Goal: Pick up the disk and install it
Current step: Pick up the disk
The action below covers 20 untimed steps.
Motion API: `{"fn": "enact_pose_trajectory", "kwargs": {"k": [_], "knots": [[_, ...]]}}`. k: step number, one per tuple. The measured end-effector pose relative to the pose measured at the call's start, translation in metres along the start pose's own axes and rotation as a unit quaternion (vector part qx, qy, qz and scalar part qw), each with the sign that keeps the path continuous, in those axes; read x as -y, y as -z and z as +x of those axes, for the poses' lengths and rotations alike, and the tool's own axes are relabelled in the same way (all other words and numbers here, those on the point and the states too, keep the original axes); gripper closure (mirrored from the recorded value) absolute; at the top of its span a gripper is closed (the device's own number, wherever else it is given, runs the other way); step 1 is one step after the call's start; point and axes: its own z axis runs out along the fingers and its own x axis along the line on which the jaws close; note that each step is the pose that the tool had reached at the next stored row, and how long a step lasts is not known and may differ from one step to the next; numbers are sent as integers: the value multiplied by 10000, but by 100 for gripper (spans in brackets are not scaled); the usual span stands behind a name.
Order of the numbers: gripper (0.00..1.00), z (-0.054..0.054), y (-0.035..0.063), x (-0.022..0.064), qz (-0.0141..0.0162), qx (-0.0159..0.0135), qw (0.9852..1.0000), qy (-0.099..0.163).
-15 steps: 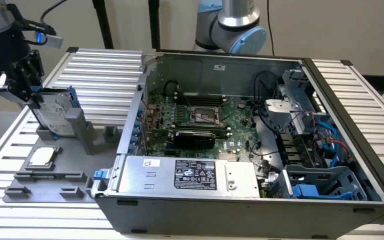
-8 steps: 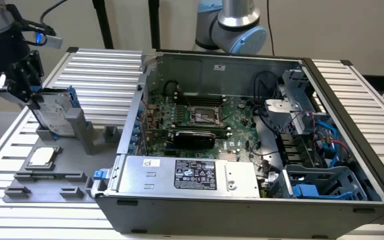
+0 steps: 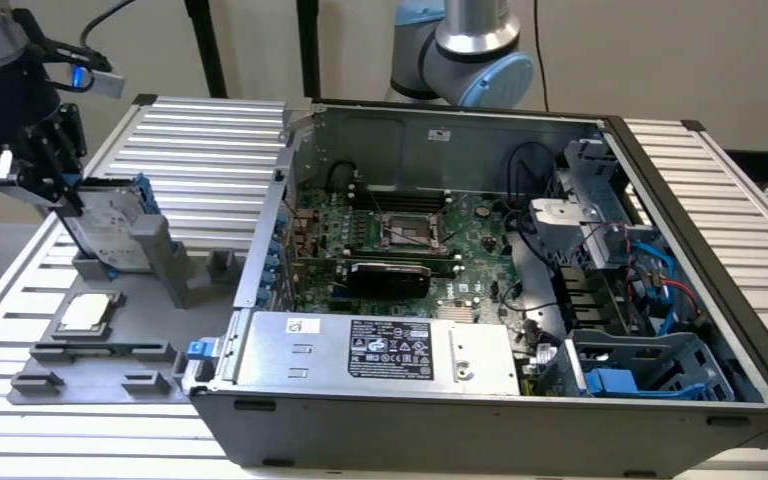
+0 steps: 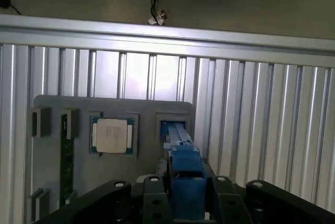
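Note:
The disk (image 3: 108,218) is a silver-grey drive in a bright blue frame. It stands on edge in the slot of a grey holder (image 3: 157,262) at the exterior view's left. My black gripper (image 3: 69,198) hangs over its upper end. In the wrist view, the disk's blue frame (image 4: 184,167) runs edge-on from the holder's slot up between my two fingers (image 4: 155,203), which press it from both sides. My gripper (image 4: 186,205) is shut on the disk, whose lower end still sits at the slot.
A small square processor chip (image 3: 87,312) (image 4: 112,135) lies on the grey fixture plate (image 3: 97,380) beside the holder. The open computer case (image 3: 491,420) is to the exterior view's right, with a power-supply box (image 3: 384,350) and a drive cage (image 3: 644,365) inside.

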Motion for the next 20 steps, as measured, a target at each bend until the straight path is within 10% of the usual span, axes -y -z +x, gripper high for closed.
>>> {"fn": "enact_pose_trajectory", "kwargs": {"k": [20], "knots": [[100, 54, 1, -3, 2, 10, 10000, -26]]}}
